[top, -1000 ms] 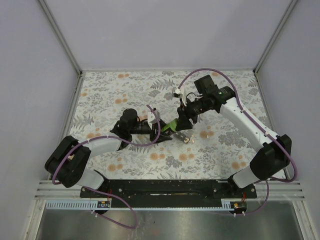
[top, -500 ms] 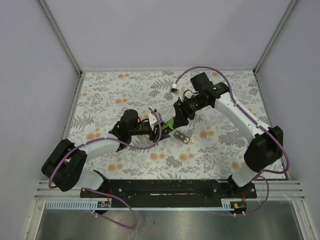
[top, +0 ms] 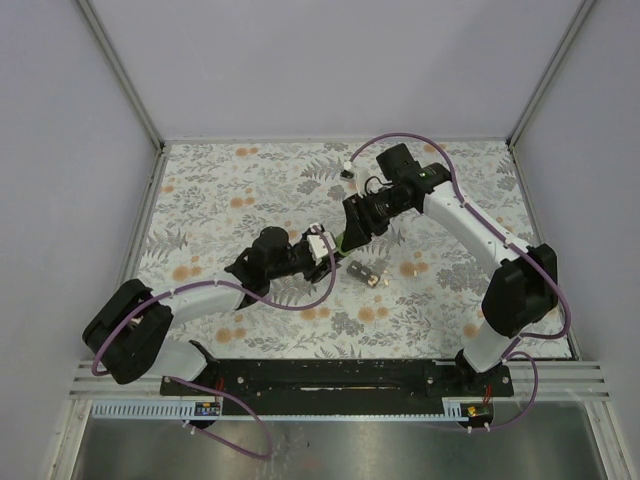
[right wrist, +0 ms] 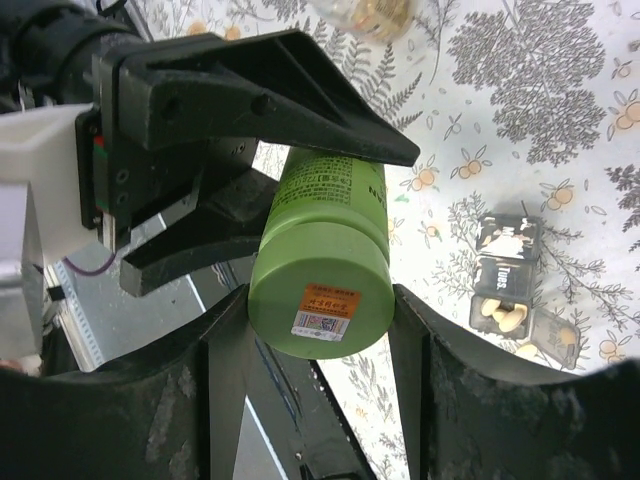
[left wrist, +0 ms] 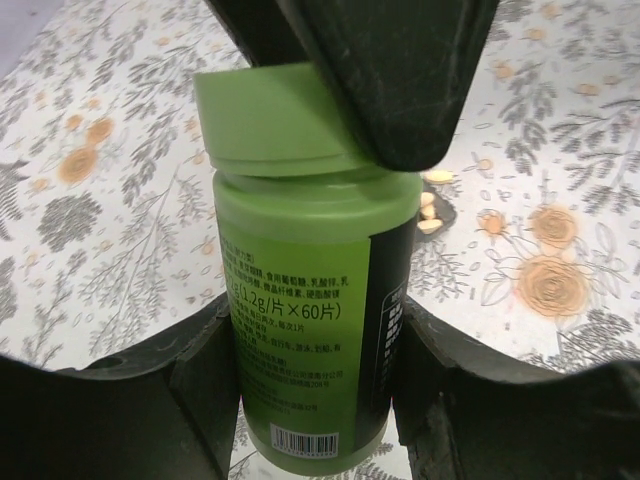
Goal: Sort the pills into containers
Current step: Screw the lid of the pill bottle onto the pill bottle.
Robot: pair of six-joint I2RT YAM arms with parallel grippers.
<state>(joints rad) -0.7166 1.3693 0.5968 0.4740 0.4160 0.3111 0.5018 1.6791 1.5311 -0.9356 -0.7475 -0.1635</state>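
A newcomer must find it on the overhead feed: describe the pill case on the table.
Go to the middle of the floral tablecloth, where a green pill bottle is held aloft. Just right of it, on the side nearer the camera, the pill case lies flat on the cloth. It is the only small black box there, with pale pills in its one open compartment.

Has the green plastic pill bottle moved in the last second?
Yes: the green plastic pill bottle has shifted slightly up the top view, away from the unmoved black pill box.
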